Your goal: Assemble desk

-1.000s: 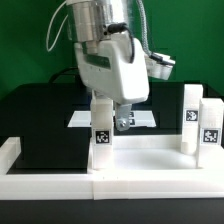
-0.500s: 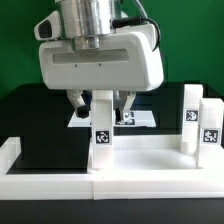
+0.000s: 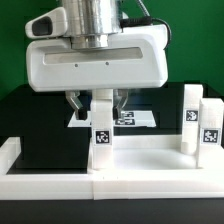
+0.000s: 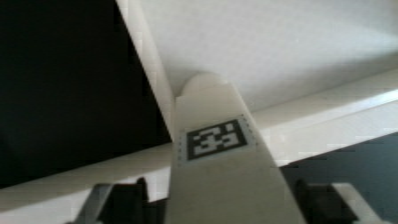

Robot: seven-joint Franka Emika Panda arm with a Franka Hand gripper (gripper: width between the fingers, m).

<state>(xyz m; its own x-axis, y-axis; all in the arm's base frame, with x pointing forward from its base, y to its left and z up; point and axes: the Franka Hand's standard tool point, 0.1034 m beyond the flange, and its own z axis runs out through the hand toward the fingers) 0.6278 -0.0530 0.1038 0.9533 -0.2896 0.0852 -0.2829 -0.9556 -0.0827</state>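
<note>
A white leg block (image 3: 101,128) with a black-and-white tag stands upright at the left end of the wide white desk panel (image 3: 155,165). My gripper (image 3: 99,103) hangs right over it. Its jaws are open, with one finger on each side of the block's upper part. In the wrist view the leg block (image 4: 224,110) runs up between the two fingers (image 4: 121,203), with a dark gap on each side, and the panel (image 4: 249,40) lies beyond it. Two more leg blocks (image 3: 191,118) (image 3: 209,128) stand upright at the panel's right end.
The marker board (image 3: 140,119) lies flat on the black table behind the gripper. A long white bar (image 3: 12,160) edges the table at the exterior view's left and runs along the front. A green wall stands behind.
The gripper has turned from a slanted pose to square-on to the camera. Its fingers now straddle the left leg block. The leg blocks and the panel have not moved.
</note>
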